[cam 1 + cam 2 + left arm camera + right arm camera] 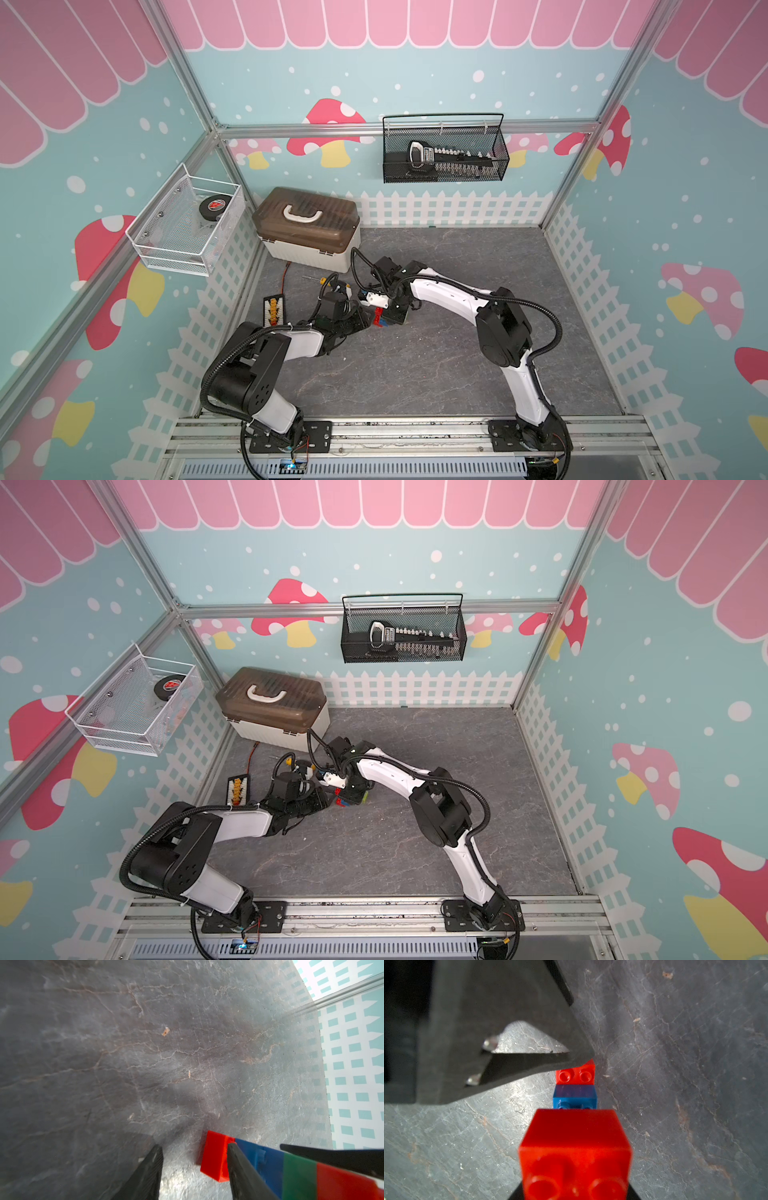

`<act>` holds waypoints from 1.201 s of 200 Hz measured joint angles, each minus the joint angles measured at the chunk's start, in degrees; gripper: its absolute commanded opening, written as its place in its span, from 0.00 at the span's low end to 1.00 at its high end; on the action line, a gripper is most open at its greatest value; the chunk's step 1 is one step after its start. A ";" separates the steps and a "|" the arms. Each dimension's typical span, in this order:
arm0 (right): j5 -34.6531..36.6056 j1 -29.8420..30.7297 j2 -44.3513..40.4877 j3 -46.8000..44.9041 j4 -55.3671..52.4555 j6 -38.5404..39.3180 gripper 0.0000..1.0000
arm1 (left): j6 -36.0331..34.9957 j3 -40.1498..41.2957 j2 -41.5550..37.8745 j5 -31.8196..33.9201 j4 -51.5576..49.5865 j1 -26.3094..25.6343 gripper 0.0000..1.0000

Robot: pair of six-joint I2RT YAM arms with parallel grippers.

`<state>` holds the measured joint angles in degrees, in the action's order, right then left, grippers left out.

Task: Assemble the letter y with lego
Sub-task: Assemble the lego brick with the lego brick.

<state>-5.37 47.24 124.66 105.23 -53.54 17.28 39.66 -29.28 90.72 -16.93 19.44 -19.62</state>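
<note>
The letter y (379,316) (342,801) is a small cluster of joined lego held in my right gripper between the two arms. In the right wrist view my right gripper (575,1192) is shut on its near red brick (575,1147), with a blue brick (575,1097) and a far red brick (576,1075) beyond. In the left wrist view my left gripper (194,1147) stands open around that end red brick (215,1155). One finger (243,1172) touches the brick and the other finger (149,1174) stands well apart. Blue (268,1163), green (299,1176) and red bricks run behind it.
A brown-lidded toolbox (307,224) stands at the back left. A black strip with yellow-orange connectors (274,309) lies by the left wall. A white mesh basket (183,224) hangs on the left wall and a black mesh basket (444,149) on the back wall.
</note>
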 measured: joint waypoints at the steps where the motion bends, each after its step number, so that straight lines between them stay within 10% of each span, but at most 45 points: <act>1: -0.02 0.00 0.00 0.04 0.00 0.00 0.21 | 0.00 0.00 0.07 -0.02 0.02 0.02 0.49; 240: -0.74 -0.02 0.68 1.05 0.46 -1.51 0.21 | 0.07 0.68 1.90 -1.22 3.72 0.15 0.42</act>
<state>-6.11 47.22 125.34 106.28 -53.08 15.77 39.72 -28.60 92.62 -18.15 23.16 -19.46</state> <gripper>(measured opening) 0.331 0.394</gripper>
